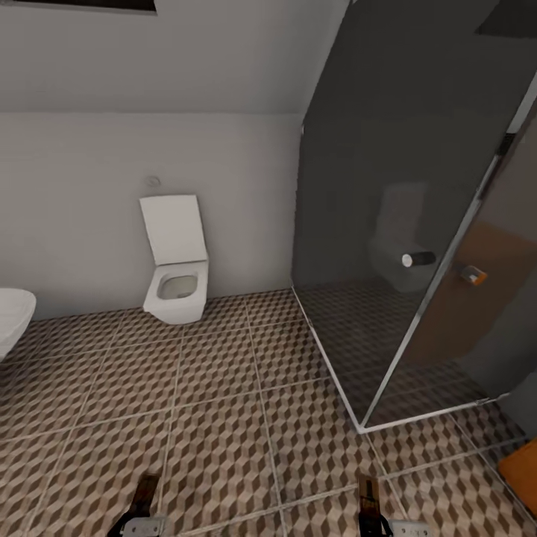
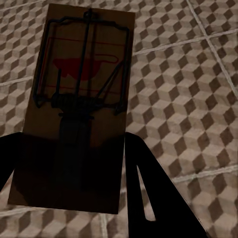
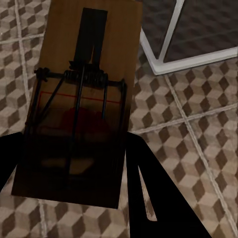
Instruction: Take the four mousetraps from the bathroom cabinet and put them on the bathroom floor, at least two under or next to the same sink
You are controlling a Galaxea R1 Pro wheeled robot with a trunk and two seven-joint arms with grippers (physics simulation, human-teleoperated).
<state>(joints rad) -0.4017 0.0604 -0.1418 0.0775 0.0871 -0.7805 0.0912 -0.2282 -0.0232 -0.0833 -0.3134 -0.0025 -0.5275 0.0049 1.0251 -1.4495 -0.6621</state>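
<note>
Left gripper (image 2: 74, 198): clamped on a mousetrap (image 2: 82, 99), carried above the bathroom floor (image 2: 188, 99).
Right gripper (image 3: 74, 198): clamped on a second mousetrap (image 3: 84, 99), near the shower enclosure's white corner (image 3: 161, 64).
Head view: toilet (image 1: 176, 261) against the wall, both traps low over the tiles.

Two black, flat-sided fingers (image 2: 148, 198) edge the left gripper (image 1: 139, 514), while the right gripper (image 1: 371, 514) shows similar black fingers (image 3: 148, 193) above pale grey metal mounting blocks.

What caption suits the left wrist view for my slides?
Left tool holding a mousetrap above the bathroom floor.
</note>
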